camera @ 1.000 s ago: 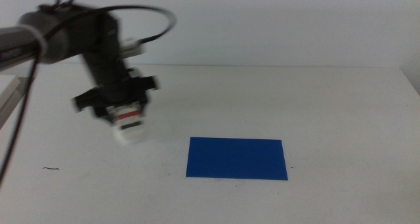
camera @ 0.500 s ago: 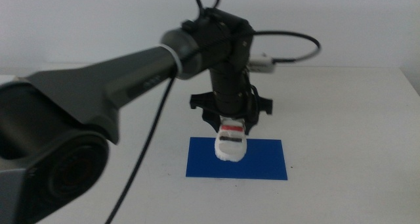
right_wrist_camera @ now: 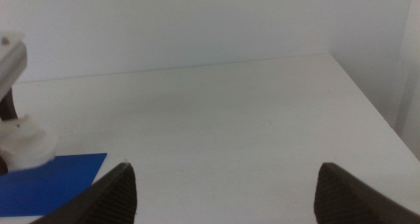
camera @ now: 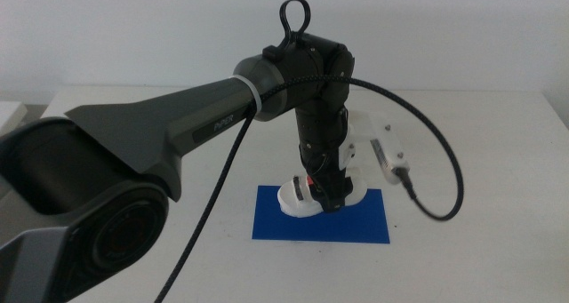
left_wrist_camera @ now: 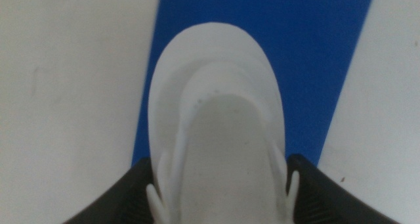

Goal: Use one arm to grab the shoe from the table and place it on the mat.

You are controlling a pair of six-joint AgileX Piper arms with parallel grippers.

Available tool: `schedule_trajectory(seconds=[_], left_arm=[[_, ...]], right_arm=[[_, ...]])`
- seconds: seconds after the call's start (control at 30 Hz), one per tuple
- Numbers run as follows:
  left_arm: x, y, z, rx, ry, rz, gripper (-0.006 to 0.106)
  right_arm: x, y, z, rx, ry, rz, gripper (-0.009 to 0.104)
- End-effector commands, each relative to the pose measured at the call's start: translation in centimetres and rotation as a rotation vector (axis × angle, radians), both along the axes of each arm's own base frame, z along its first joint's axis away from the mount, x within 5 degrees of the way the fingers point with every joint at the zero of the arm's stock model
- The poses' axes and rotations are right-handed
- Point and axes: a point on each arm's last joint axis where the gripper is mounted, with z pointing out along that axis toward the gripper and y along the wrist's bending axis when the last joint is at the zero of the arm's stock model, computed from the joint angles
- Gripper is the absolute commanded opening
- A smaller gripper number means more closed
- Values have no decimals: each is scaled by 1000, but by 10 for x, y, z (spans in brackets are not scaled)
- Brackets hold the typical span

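My left arm (camera: 293,72) reaches from the left over the dark blue mat (camera: 360,221). Its gripper (camera: 324,189) is shut on the white shoe (camera: 296,197), whose sole sits at or just above the mat's middle. In the left wrist view the shoe (left_wrist_camera: 220,125) fills the space between my jaws, its toe over the mat (left_wrist_camera: 308,46), and the left gripper (left_wrist_camera: 223,201) clasps its sides. The straps are mostly hidden by the gripper. My right gripper (right_wrist_camera: 223,184) is open and empty, off to the right, out of the middle view. It sees the shoe (right_wrist_camera: 23,142) and a mat corner (right_wrist_camera: 46,184).
The white table (camera: 480,161) stretches around the mat. The arm's black cable (camera: 436,174) loops out to the right above the table. A white part (camera: 378,143) sticks out beside the wrist.
My left arm has carried the shoe from the table's left side to the mat, then turned its wrist and lowered the shoe onto the mat's middle.
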Motion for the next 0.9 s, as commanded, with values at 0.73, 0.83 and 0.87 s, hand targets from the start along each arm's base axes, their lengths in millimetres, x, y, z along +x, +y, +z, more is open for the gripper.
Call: schedule_trajectory(seconds=[0.73,0.83,0.87], left_arm=[[8,2,-28,-8,45,-156,94],[8,2,-16,-15,24,-136,94],[10,3,-8,-23,3,-122,94]], right_arm=[[0,0,0,-10,-9,-1,79],[0,0,0,-10,-9,-1,79],[0,0,0,-10,-9,-1,79]])
